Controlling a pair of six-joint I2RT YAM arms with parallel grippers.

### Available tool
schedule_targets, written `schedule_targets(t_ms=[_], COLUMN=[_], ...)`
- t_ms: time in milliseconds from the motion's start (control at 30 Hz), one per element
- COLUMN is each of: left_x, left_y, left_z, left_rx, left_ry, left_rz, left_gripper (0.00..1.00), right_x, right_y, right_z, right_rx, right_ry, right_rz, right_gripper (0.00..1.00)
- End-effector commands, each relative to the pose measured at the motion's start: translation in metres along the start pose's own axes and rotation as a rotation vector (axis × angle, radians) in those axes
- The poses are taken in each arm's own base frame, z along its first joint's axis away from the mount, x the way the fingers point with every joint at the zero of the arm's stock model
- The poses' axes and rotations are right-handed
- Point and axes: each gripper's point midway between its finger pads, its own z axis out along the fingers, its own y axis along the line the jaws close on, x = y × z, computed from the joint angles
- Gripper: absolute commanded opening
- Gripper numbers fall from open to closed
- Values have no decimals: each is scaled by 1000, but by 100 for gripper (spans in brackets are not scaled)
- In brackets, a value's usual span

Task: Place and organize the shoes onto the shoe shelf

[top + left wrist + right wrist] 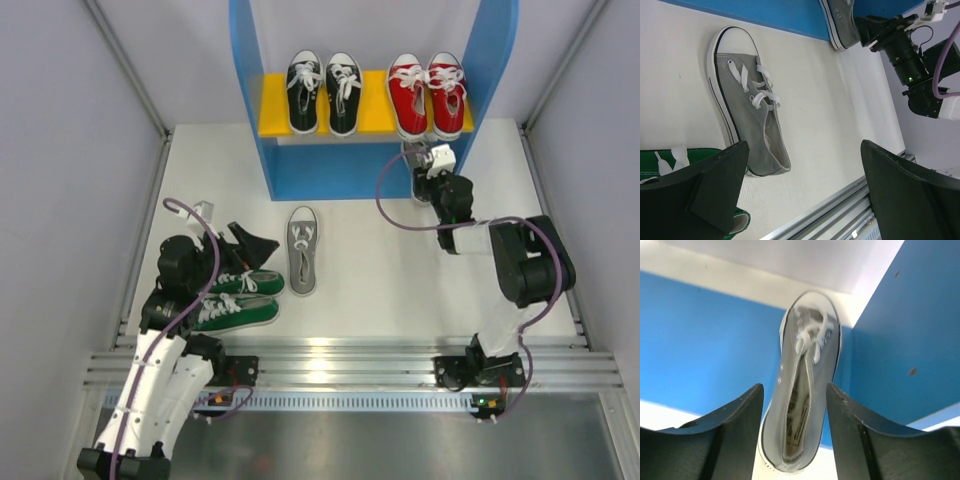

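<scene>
Partly behind right tool [794,390]: grey shoe [410,160]

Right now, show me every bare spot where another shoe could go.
Blue base: visibly bare from the left panel to the cornered grey shoe at the right gripper. Table: bare between the loose grey shoe and the right arm. Crowded: yellow board, black pair and red pair; near-left, green pair.

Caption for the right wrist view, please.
Grey shoe on the blue shoe shelf's base, toe into the right corner, heel between the right gripper's jaws.
</scene>
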Motion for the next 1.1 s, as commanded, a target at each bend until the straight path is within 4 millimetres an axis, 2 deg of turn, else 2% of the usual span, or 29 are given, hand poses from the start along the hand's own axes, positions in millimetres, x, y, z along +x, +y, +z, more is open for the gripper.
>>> schedule_targets(t_ms=[0,67,133,167,200,267,300,367,400,467,500,533,567,667,700,767,800,867,900,933,967,1000,1067], left_x=[-16,-15,-15,-15,-16,-16,-16,-15,-15,-14,-15,-14,-15,-15,-14,-14,-15,-16,-17,-16,-17,-17,-16], left_y=[-13,-13,-13,-14,-14,-13,-12,-12,-11,-11,-11,-9,-10,-9,-8,-8,-8,-9,-9,-9,-9,-10,-10], left_z=[-2,-2,-2,-3,-3,-3,-3,-2,-2,-1,-1,0,-1,0,1,1,1,0,-1,-1,-2,-2,-3], left_rx=[43,43,42,44,43,39,37,37,33,33,33,26,28,23,19,21,21,22,22,22,22,23,26], left_ry=[-55,-53,-54,-54,-58,-58,-60,-56,-54,-50,-52,-51,-51,-49,-47,-47,-49,-56,-61,-61,-63,-65,-64], left_rz=[36,35,38,39,40,37,37,36,31,29,31,29,28,26,24,25,24,30,33,33,35,35,37], left_gripper=[99,99,99,99,99,99,99,99,99,99,99,99,99,99,99,99,99,99,99,99,99,99,99], right_x=[-54,-56,-73,-69,-84,-84,-102,-93,-110,-106,-112,-114,-107,-101,-101,-99,-99,-106,-102,-103,-94,-100,-95], right_y=[-8,-8,-8,-5,-4,5,19,38,58,81,104,116,139,169,189,213,230,250,267,276,284,296,311], right_z=[-11,-19,-31,-39,-49,-65,-79,-96,-112,-129,-143,-151,-163,-175,-185,-187,-196,-202,-208,-212,-210,-220,-222], right_rx=[8,13,28,25,40,40,27,4,-35,-85,-131,-162,-214,-275,-320,-344,-372,-400,-418,-428,-404,-424,-421], right_ry=[-135,-141,-168,-159,-181,-171,-205,-166,-214,-209,-228,-237,-227,-238,-243,-243,-249,-270,-267,-272,-255,-280,-277], right_rz=[6,11,14,12,12,-9,-12,-41,-22,0,18,34,69,139,149,150,165,207,220,237,234,269,285], right_gripper=[54,55,55,55,55,55,55,55,55,55,55,55,55,55,55,55,55,55,55,55,56,56,56])
